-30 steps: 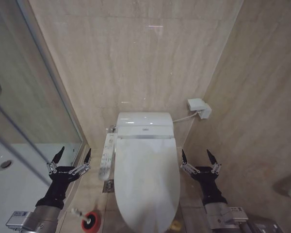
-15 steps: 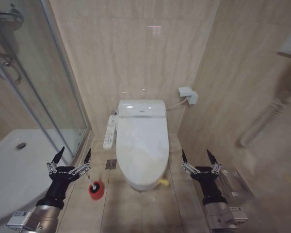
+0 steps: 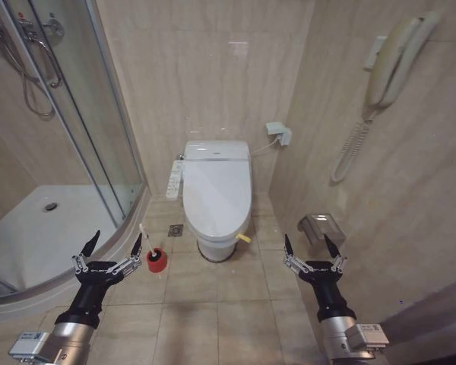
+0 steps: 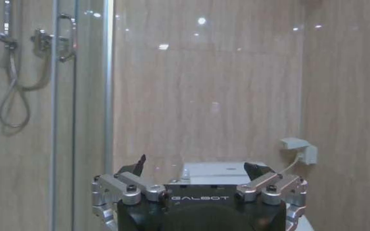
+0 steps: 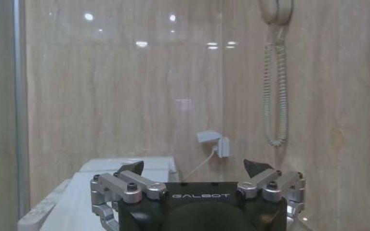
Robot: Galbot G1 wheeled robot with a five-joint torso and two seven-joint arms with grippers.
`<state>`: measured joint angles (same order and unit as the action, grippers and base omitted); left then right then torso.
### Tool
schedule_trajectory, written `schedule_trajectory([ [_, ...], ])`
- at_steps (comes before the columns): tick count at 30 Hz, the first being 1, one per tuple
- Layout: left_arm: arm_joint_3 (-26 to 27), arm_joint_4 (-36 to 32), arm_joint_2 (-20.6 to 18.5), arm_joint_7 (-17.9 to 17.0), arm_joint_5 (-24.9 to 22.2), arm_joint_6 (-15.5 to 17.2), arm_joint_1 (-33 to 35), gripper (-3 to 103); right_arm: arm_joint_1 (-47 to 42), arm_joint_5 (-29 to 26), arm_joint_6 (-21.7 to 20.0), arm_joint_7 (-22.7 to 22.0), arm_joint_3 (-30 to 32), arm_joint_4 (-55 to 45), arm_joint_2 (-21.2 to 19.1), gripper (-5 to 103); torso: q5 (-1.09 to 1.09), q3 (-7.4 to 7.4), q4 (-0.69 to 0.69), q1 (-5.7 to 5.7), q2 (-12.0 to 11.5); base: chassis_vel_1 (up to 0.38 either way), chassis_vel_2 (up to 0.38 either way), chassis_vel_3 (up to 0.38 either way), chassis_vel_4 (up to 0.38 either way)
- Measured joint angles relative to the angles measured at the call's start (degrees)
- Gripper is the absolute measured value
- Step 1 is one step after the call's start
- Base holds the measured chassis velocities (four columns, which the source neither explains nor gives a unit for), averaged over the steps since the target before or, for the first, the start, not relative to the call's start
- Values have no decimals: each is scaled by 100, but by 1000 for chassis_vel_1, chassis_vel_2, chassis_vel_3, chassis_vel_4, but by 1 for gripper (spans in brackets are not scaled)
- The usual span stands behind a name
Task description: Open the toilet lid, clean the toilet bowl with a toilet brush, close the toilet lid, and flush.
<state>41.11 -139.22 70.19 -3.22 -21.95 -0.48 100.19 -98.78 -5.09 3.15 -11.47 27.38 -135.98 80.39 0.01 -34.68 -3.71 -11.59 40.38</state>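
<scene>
The white toilet stands against the far wall with its toilet lid (image 3: 216,194) down flat, a small yellow strap (image 3: 245,238) at its front rim. The closed lid hides the toilet bowl. To the left of the toilet's foot, the toilet brush (image 3: 145,240) leans with its white handle up out of a red cup holder (image 3: 156,263) on the floor. My left gripper (image 3: 118,239) (image 4: 194,166) is open, raised just left of the brush and short of it. My right gripper (image 3: 306,240) (image 5: 192,166) is open too, held up right of the toilet and well back from it.
A curved glass shower enclosure with a white tray (image 3: 38,236) fills the left side. A wall phone (image 3: 391,57) and a metal paper holder (image 3: 321,226) sit on the right wall. A side control panel (image 3: 173,179) and a floor drain (image 3: 175,230) flank the toilet's left.
The whole picture has shifted: the camera has pulled back, so the toilet looks smaller and farther, and more floor and walls show. Both grippers keep their open pose.
</scene>
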Motion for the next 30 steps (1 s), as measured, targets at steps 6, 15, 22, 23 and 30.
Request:
schedule_trajectory([
  [6,0,0,-1,0,0,0,-4,100,6,0,0,0,1,0,0,100,-1,-5,7,-10,-5,-36,23,27,-31],
  [15,1,0,0,0,0,0,-2,100,2,0,0,0,0,0,1,100,-3,0,3,0,-2,130,20,-143,-18],
  [22,2,0,0,0,0,0,-1,100,3,0,0,0,0,0,0,100,-2,-1,5,-2,-1,62,6,-67,6],
  [23,2,0,0,0,0,0,-1,100,4,0,0,0,0,0,0,100,0,-2,5,-4,-2,-48,-7,66,-6],
  [30,1,0,0,0,0,0,-2,100,4,0,0,0,0,0,0,100,-1,-2,4,-5,-3,-55,-5,39,-4],
])
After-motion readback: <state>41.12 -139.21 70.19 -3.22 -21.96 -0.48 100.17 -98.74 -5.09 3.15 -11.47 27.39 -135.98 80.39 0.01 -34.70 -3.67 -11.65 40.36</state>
